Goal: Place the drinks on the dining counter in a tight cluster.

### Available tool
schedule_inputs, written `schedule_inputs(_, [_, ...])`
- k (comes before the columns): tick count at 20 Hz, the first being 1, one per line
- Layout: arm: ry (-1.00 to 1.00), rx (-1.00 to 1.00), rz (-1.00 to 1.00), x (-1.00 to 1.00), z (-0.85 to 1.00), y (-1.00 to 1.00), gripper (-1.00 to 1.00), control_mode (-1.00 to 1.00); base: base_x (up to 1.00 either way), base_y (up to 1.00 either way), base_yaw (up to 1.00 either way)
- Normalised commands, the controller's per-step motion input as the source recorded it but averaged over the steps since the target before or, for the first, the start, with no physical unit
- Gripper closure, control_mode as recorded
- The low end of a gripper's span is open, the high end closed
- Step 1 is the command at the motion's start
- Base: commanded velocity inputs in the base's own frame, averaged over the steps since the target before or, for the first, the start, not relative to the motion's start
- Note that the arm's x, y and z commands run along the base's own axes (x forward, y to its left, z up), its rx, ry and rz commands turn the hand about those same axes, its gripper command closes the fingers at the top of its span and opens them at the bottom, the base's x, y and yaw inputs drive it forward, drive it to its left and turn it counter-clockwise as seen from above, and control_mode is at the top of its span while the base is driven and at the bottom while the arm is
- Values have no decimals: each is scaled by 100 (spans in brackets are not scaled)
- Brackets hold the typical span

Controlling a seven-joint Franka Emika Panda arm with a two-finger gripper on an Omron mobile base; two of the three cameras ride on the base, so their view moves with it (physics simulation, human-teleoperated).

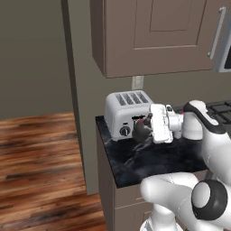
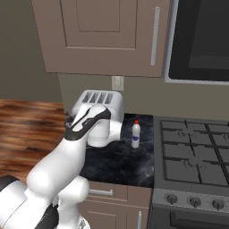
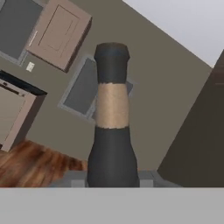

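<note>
Dark bottle (image 3: 111, 127) fills your hand view, gripper (image 1: 143, 127) pinching its body for carrying; white bottle (image 2: 136, 134) waits at 3 o'clock of the toaster (image 2: 102, 103).

Dark bottle's (image 3: 112, 131) base behind jaws

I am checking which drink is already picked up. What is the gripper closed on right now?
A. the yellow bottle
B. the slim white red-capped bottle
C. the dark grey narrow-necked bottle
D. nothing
C: the hand view shows the dark grey narrow-necked bottle between the fingertips of the gripper, while the white red-capped bottle stands alone on the worktop.
</note>
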Motion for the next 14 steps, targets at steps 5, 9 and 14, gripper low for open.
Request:
schedule_inputs(5, [-13, 0, 8, -25, 28, 0, 100, -100, 0, 0, 0])
schedule_inputs(9, [-2, 0, 2, -14, 11, 0, 100, -100, 0, 0, 0])
schedule_inputs(14, [0, 0, 0, -1, 1, 0, 100, -100, 0, 0, 0])
